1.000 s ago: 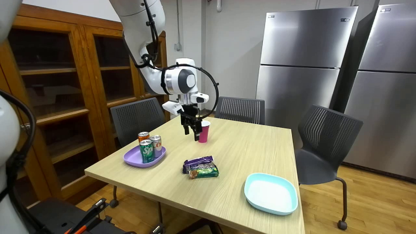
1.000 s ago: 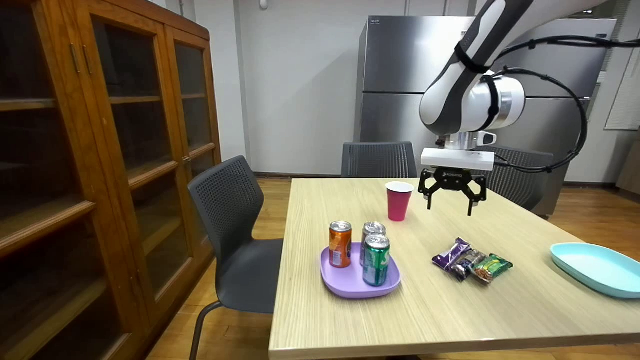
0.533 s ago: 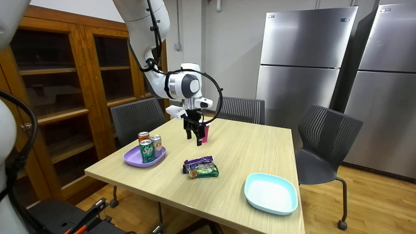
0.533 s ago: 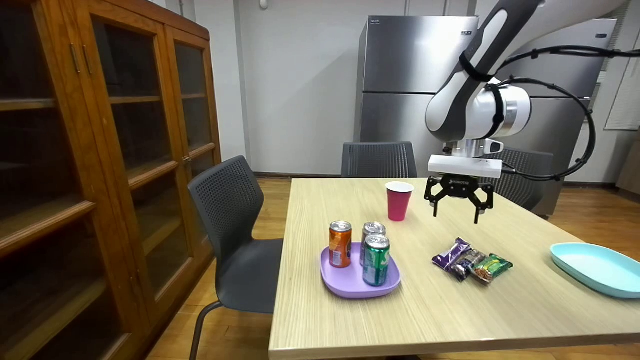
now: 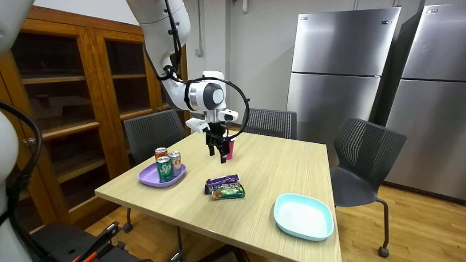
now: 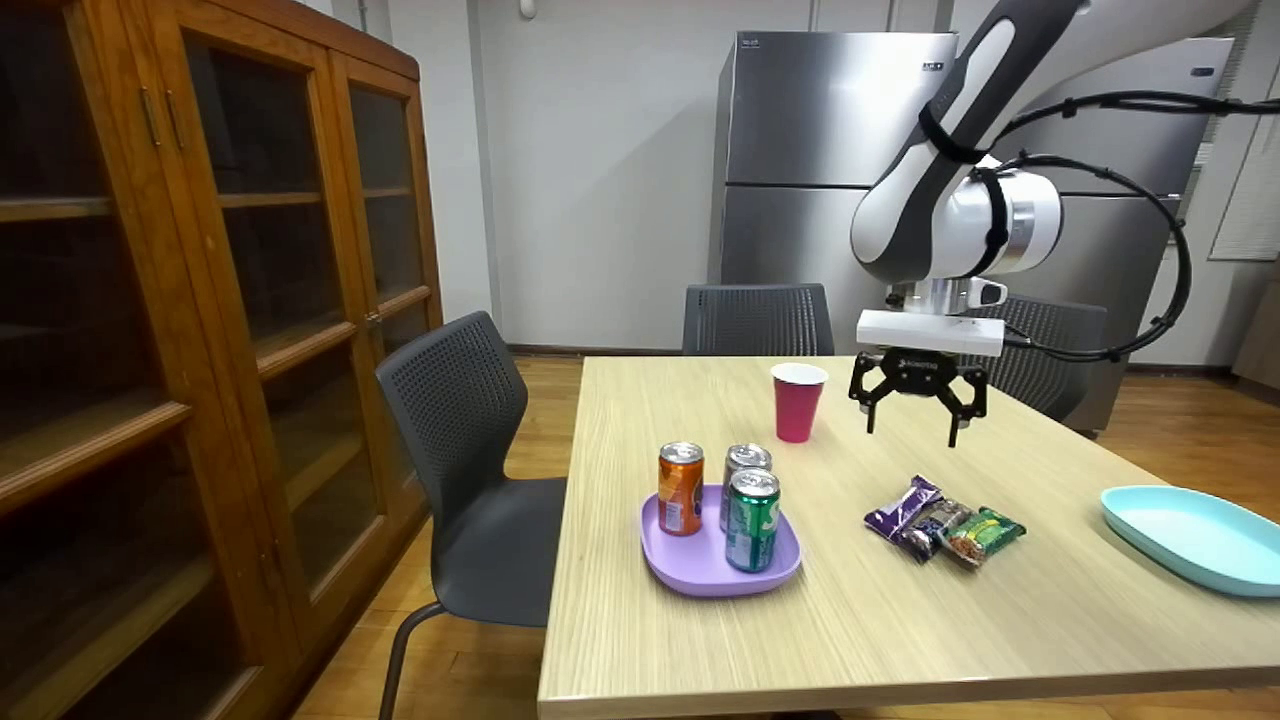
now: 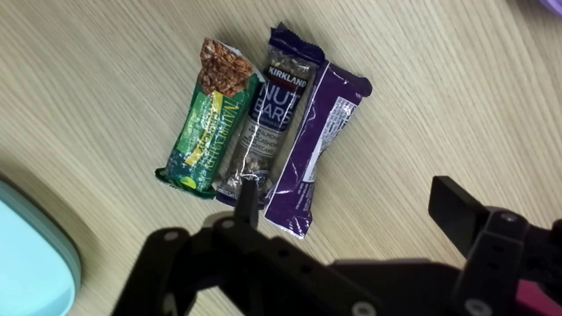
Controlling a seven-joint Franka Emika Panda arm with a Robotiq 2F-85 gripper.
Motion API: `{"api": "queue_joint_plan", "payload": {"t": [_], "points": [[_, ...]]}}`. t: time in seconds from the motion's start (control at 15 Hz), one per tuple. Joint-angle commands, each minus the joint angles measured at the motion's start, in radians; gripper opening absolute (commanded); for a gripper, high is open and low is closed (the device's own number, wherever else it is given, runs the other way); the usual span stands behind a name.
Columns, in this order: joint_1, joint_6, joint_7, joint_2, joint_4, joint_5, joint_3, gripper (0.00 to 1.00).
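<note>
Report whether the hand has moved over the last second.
Yes: in an exterior view, the hand sits lower and farther right of the pink cup.

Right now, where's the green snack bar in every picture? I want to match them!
In an exterior view: the green snack bar, straight below the middle.
In an exterior view: the green snack bar, right of and below the middle.
In the wrist view: the green snack bar, up and left of the middle.
Landmark: the light blue tray, right of the bar in both exterior views, lower left in the wrist view.
</note>
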Motion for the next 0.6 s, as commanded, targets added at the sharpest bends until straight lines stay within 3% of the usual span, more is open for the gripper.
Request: {"api": "queue_joint_plan", "payload": {"t": [0.0,0.53], "points": [[0.025,0.001,0.017,0.006,0.004,0.001,-0.024,1.00],[0.016,0.024,0.012,0.059,0.026,0.020,-0.030,1.00]]}}
